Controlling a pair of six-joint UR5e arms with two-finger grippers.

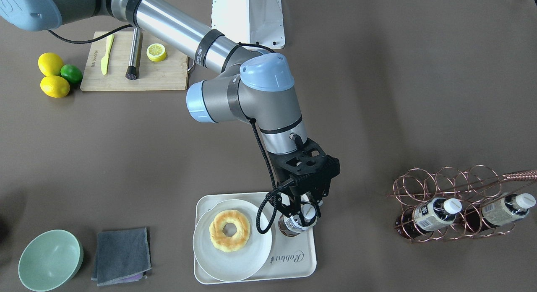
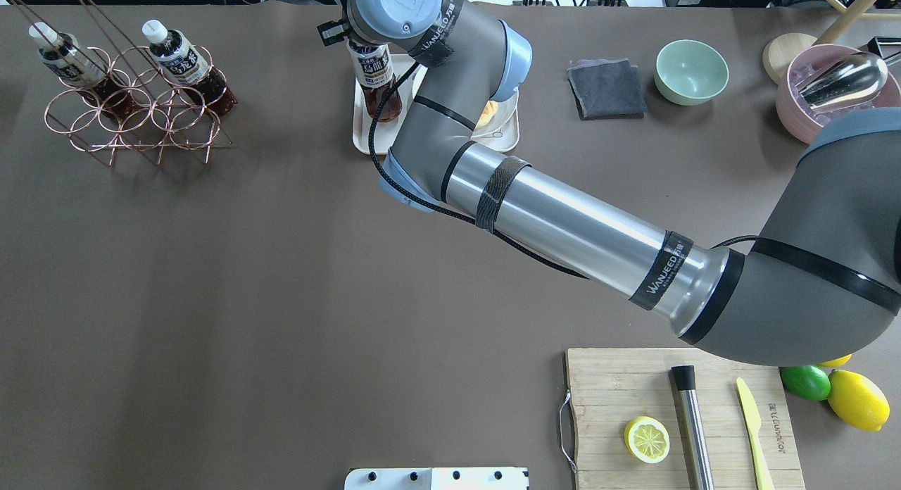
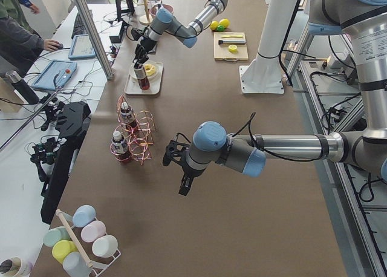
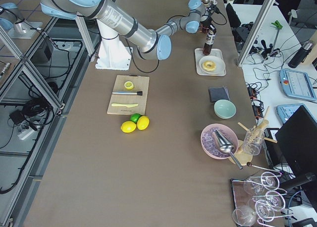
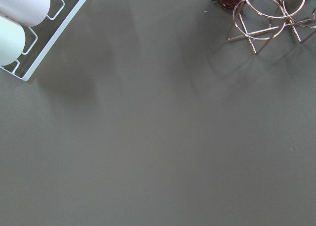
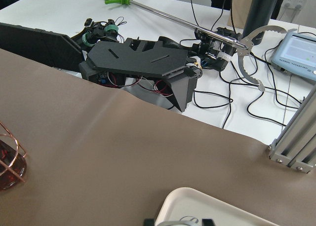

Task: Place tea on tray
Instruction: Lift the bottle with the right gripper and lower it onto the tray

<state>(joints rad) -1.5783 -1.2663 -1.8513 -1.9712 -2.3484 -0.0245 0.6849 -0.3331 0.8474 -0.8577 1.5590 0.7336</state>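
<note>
My right gripper (image 1: 305, 207) reaches across the table and is shut on the neck of a tea bottle (image 1: 295, 223) with dark liquid and a white cap. The bottle stands upright at the corner of the cream tray (image 1: 293, 267) marked "Rabbit"; I cannot tell if its base touches. The overhead view shows the bottle (image 2: 377, 74) under my wrist, over the tray (image 2: 362, 134). Two more tea bottles (image 1: 436, 212) (image 1: 503, 208) stand in a copper wire rack (image 1: 455, 185). My left gripper (image 3: 184, 186) hovers over bare table near the rack; it is open.
A white plate (image 1: 235, 264) with a ring pastry (image 1: 229, 230) fills most of the tray. A grey cloth (image 1: 121, 254) and a green bowl (image 1: 50, 260) lie beside it. A cutting board (image 1: 163, 76) with tools, lemons and a lime sits near my base.
</note>
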